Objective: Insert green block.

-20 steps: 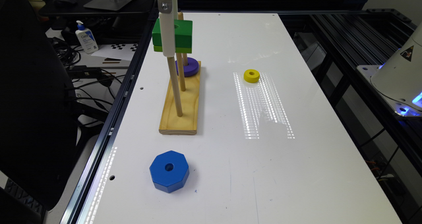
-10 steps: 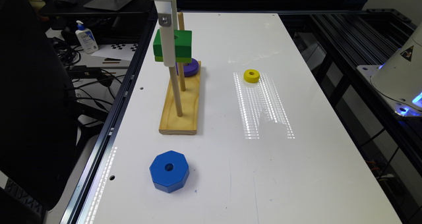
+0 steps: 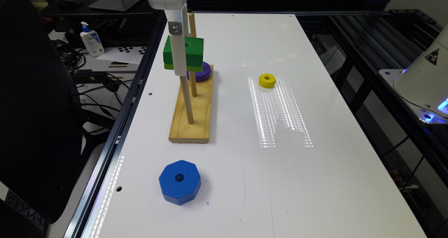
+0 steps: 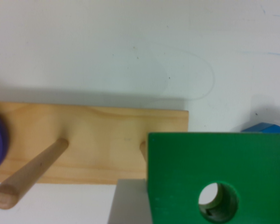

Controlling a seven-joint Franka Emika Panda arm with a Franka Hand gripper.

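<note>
On the peg (image 3: 186, 98), green block (image 3: 190, 50) has dropped lower.

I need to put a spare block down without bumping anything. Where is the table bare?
The widest free patch lies past the yellow ring toward the exterior view's right, down to the near table edge. Another lies between the blue octagon and the wooden base. Around the pegs, with the green block and purple disc, it is crowded.

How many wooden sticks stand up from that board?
2. One peg stands nearer the blue octagon; the other rises beside the purple ring. The green block may hide another.
</note>
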